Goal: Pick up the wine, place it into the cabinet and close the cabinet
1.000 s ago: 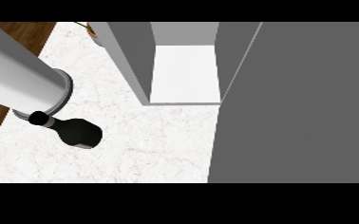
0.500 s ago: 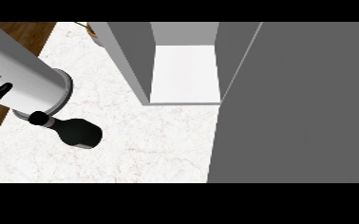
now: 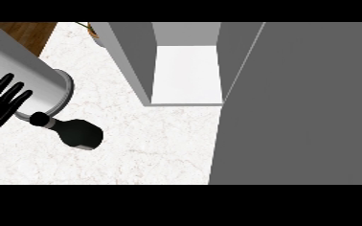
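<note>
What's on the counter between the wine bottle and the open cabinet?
Nothing. In the head view, only bare white counter lies between the wine bottle and the open cabinet.

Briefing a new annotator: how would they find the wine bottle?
Start at the open grey cabinet on the white marble counter. Toward the view's lower left of it sits the wine bottle, the only black object on the stone.

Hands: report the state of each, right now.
Left hand: open, fingers straight, beside the neck of the wine bottle, not curled round it.
Right hand: not in view, so its state cannot be told.
</note>
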Robot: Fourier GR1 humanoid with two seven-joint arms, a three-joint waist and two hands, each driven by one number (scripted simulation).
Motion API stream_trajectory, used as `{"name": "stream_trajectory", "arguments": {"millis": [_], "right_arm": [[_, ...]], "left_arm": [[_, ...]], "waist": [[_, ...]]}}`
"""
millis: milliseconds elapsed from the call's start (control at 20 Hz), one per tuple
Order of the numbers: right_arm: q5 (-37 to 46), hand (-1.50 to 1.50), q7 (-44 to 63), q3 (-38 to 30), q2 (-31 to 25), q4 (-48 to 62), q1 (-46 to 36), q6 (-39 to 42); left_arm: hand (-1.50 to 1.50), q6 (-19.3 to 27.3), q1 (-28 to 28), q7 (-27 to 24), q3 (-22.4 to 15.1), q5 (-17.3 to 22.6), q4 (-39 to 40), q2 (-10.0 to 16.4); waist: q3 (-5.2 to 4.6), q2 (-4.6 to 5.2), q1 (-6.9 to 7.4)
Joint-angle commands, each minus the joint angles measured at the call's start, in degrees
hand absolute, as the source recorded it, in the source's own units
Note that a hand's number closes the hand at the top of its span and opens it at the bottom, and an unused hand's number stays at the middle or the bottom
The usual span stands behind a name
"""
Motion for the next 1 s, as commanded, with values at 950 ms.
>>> {"name": "stream_trajectory", "arguments": {"millis": [950], "right_arm": [[-4.4,-1.50,8.8,-0.8,-1.2,-7.0,-4.9,-2.5]], "left_arm": [[-1.50,-11.8,-4.2,-27.7,0.1,-30.1,31.7,-4.1]], "waist": [[-0.04,-0.05,-0.22]]}}
